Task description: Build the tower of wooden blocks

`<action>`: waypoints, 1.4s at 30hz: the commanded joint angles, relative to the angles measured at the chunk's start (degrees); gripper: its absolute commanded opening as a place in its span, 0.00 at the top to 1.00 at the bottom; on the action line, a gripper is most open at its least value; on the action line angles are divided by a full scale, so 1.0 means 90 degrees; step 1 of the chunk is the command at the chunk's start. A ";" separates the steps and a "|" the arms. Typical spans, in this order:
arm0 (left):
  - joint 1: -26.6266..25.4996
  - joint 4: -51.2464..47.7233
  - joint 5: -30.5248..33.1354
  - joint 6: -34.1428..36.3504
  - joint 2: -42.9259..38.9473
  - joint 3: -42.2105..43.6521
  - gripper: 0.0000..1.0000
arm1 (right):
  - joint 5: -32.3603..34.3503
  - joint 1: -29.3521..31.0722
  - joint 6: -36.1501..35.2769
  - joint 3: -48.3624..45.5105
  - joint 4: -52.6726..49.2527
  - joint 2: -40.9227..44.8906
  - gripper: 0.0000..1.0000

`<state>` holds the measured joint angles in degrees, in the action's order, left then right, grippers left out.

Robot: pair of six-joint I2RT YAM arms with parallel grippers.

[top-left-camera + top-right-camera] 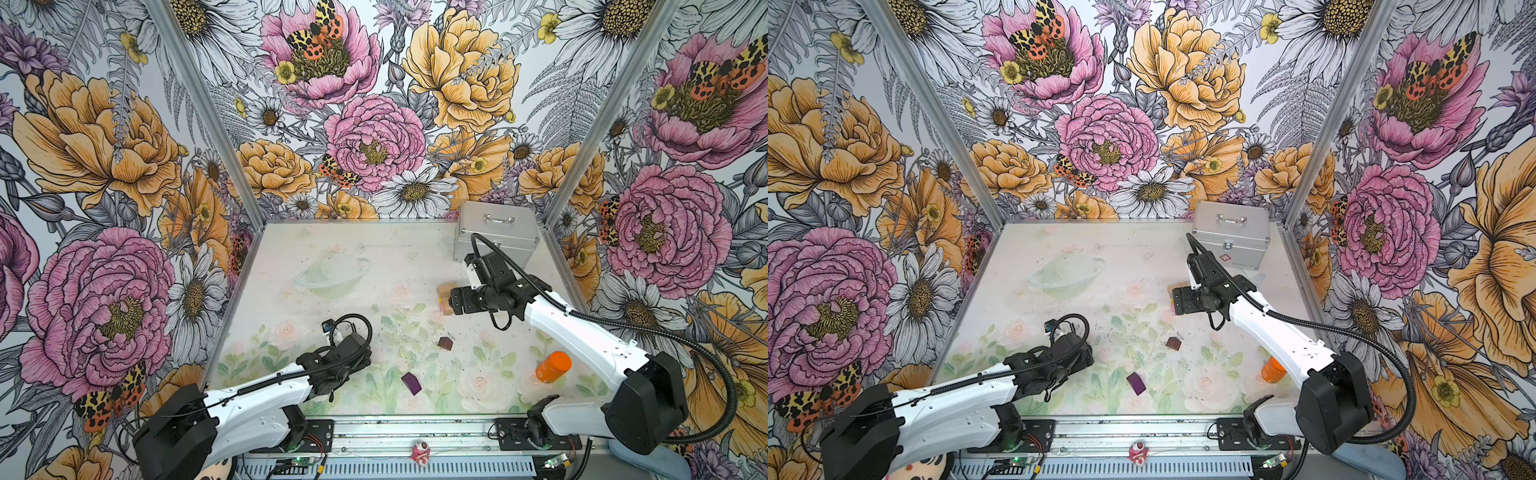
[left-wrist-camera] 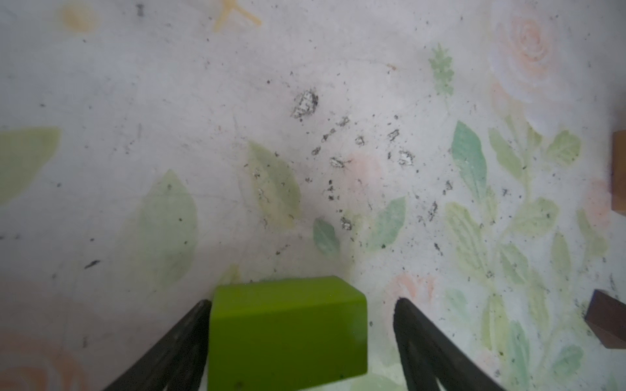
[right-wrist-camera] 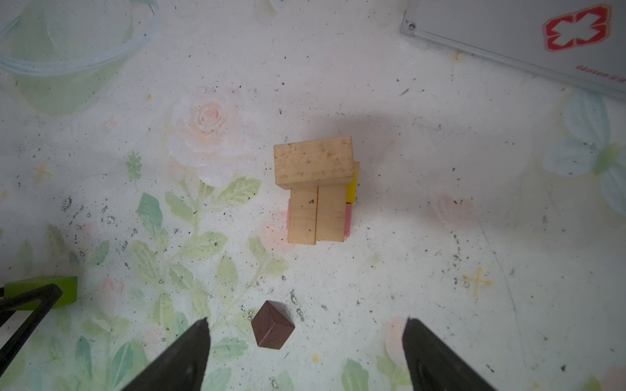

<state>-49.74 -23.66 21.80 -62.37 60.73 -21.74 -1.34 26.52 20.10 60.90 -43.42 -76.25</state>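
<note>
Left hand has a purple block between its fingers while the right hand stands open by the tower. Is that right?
Not quite. The block between the fingers of the left hand is the lime-green block, as the left wrist view shows; the purple block lies apart, untouched, in both top views. The rest holds: the right hand stands open by the tower.

The right arm [image 1: 552,316] hung over the stacked tan blocks [image 1: 444,290], near the silver case [image 1: 496,237]. A dark-brown block [image 1: 445,342] and a purple block [image 1: 411,383] lay apart on the table [image 1: 395,249], and an orange bottle [image 1: 552,366] sat front right.
</note>
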 commanded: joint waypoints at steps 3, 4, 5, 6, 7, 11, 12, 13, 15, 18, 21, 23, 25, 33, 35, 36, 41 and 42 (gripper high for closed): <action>0.0009 0.0562 -0.0215 0.0317 0.0530 -0.0475 0.16 | -0.0061 -0.0084 0.0011 -0.0133 0.0134 0.0304 0.09; 0.0009 0.0620 -0.0215 0.0359 0.0641 -0.0537 0.16 | -0.0069 -0.0107 0.0007 -0.0153 0.0137 0.0315 0.09; 0.0009 0.0676 -0.0232 0.0405 0.0757 -0.0619 0.16 | -0.0073 -0.0112 0.0007 -0.0182 0.0137 0.0333 0.09; 0.0009 0.0724 -0.0257 0.0431 0.0849 -0.0682 0.16 | -0.0068 -0.0113 0.0010 -0.0195 0.0137 0.0346 0.09; -0.0005 0.0776 -0.0263 0.0454 0.0945 -0.0748 0.16 | -0.0070 -0.0129 0.0022 -0.0214 0.0137 0.0360 0.09; -0.0012 0.0995 -0.0366 0.0551 0.1254 -0.0957 0.16 | -0.0075 -0.0163 0.0030 -0.0273 0.0132 0.0438 0.09; -0.0029 0.1017 -0.0381 0.0560 0.1319 -0.0998 0.16 | -0.0076 -0.0172 0.0024 -0.0273 0.0134 0.0458 0.09; -0.0039 0.1036 -0.0403 0.0577 0.1396 -0.1054 0.16 | -0.0075 -0.0185 0.0031 -0.0272 0.0127 0.0464 0.09; -0.0081 0.1065 -0.0458 0.0589 0.1533 -0.1160 0.16 | -0.0083 -0.0205 0.0029 -0.0273 0.0127 0.0487 0.09; -0.0218 0.1076 -0.0494 0.0572 0.1688 -0.1261 0.17 | -0.0085 -0.0227 0.0035 -0.0283 0.0127 0.0486 0.09; -0.0349 0.1132 -0.0494 0.0479 0.1729 -0.1257 0.17 | -0.0085 -0.0249 0.0035 -0.0273 0.0127 0.0471 0.09; -0.0451 0.1200 -0.0499 0.0414 0.1743 -0.1238 0.18 | -0.0105 -0.0255 0.0033 -0.0264 0.0125 0.0467 0.09; -0.0535 0.1242 -0.0489 0.0359 0.1758 -0.1237 0.18 | -0.0105 -0.0266 0.0038 -0.0239 0.0117 0.0481 0.09; -0.0778 0.1252 -0.0433 0.0294 0.1561 -0.1257 0.19 | -0.0173 -0.0269 0.0033 -0.0210 0.0044 0.0497 0.09; -0.0810 0.1223 -0.0396 0.0289 0.1419 -0.1237 0.19 | -0.0202 -0.0267 0.0043 -0.0214 0.0020 0.0475 0.09; -0.0827 0.1196 -0.0382 0.0290 0.1313 -0.1219 0.19 | -0.0212 -0.0265 0.0064 -0.0205 0.0010 0.0468 0.09; -0.0908 0.0758 -0.0159 0.0281 0.0615 -0.1143 0.19 | -0.0122 -0.0196 0.0214 -0.0161 -0.0029 0.0489 0.09; -0.0912 0.0637 -0.0095 0.0284 0.0395 -0.1100 0.18 | -0.0046 -0.0139 0.0247 -0.0139 -0.0060 0.0481 0.09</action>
<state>-57.52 -15.18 18.74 -59.22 68.31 -31.97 -2.81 24.56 20.80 58.52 -43.48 -73.12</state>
